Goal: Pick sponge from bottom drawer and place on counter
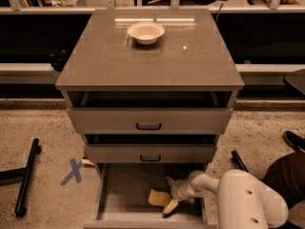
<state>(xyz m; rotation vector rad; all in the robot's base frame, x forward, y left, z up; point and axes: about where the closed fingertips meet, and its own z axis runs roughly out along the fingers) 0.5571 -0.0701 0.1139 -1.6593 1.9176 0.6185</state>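
Your gripper (pixel 169 193) sits low in the bottom drawer (pixel 119 194), fingers apart, with the sponge (pixel 156 197) just left of it, long axis pointing at them.

three drawers (pixel 148 120), one bowl (pixel 146 32), seemingly one sponge (pixel 157 197), one pincer (pixel 168 194) in bottom drawer (pixel 123 191).

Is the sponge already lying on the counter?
No, the sponge lies in the bottom drawer by the gripper; only a white bowl sits on the counter.
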